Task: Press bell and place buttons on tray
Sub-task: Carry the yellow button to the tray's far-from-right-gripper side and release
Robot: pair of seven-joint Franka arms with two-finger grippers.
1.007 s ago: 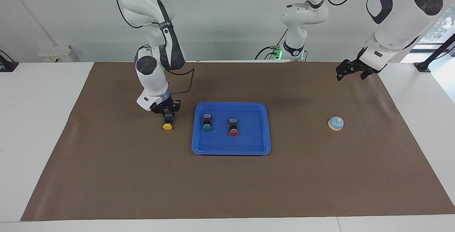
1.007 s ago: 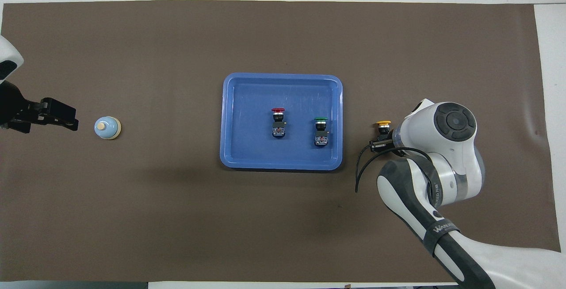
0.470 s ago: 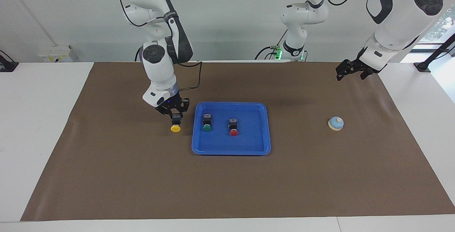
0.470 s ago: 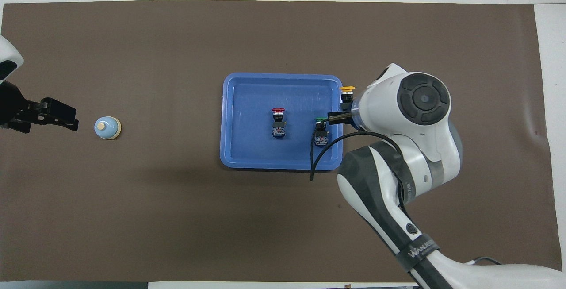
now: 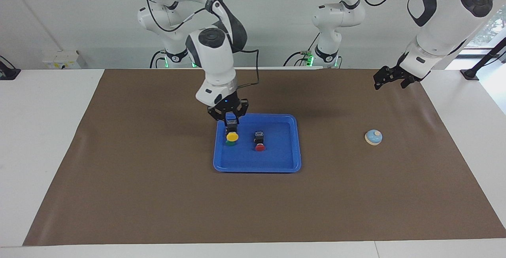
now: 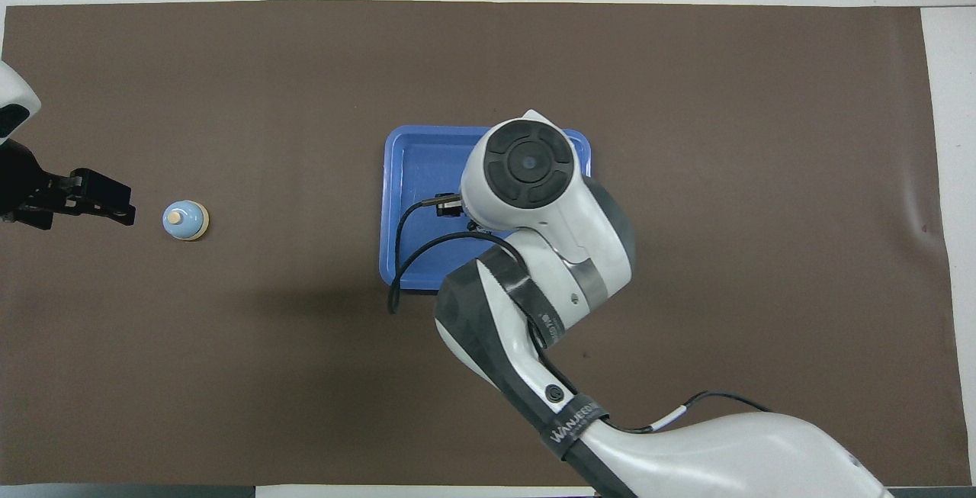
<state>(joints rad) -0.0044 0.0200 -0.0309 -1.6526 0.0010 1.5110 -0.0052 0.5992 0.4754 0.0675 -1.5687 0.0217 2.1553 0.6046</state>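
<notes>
Over the blue tray point(image 5: 290, 159), the right gripper point(image 5: 231, 121) holds the yellow button point(image 5: 232, 136) tight above the green button point(image 5: 230, 143). The red button point(image 5: 259, 146) sits beside it. The left gripper point(image 5: 391, 81) waits open, up in the air, and the bell point(image 5: 373, 137) stands alone on the brown mat point(image 5: 158, 202).

Both arms have smooth white shells with black rubbery bands at the joints. Each big joint ends in a round dark grey cap. Thin black cables loop along the outside. The right arm point(image 6: 549, 284) has a black strap with white letters near its bottom. Small green lights glow at the bases. The grippers are black and bony, with a tiny blue light above the right gripper point(image 5: 229, 116).
</notes>
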